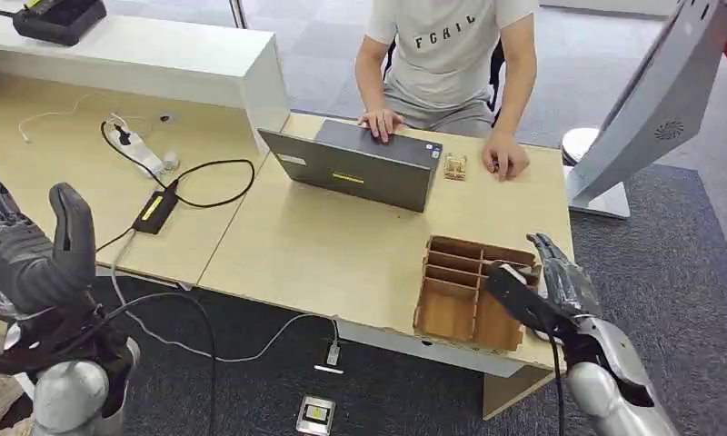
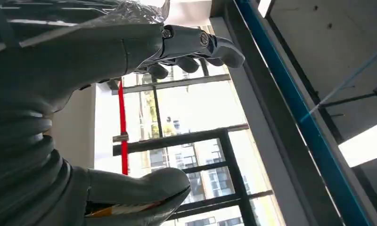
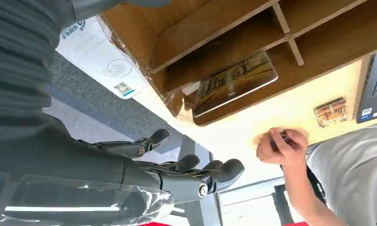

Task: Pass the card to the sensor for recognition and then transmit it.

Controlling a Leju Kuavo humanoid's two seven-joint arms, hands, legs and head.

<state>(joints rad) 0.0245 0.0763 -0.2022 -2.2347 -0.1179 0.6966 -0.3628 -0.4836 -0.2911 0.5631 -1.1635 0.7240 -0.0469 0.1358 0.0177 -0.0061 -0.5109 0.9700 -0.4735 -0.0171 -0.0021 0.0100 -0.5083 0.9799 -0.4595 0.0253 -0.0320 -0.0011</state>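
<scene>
- Reaching for the card [image 3: 233, 82] was, as we judged it, the step in hand: it lay in an outer slot of the wooden organizer [image 1: 460, 291], which stood at the desk's near right corner.
- Our right hand [image 1: 546, 286] hovered just beside the organizer's right wall, fingers spread and holding nothing; in the right wrist view the fingertips [image 3: 226, 169] were apart from the card.
- Our left hand [image 1: 28, 250] was raised off the desk's near left edge, fingers parted with nothing between them, so we judged it idle.
- To do the step well, we judged that the right hand should come over the slot from the open top, aligned with the dividers, and pinch the card by its exposed edge rather than press it flat.
- We saw a risk of fingers catching the thin dividers or nudging the organizer off the near edge.
- A person sat at the far edge, one hand [image 1: 503, 159] resting near a small wooden block [image 1: 454, 166] beside the laptop [image 1: 355, 163]; we could not tell which object was the sensor.
</scene>
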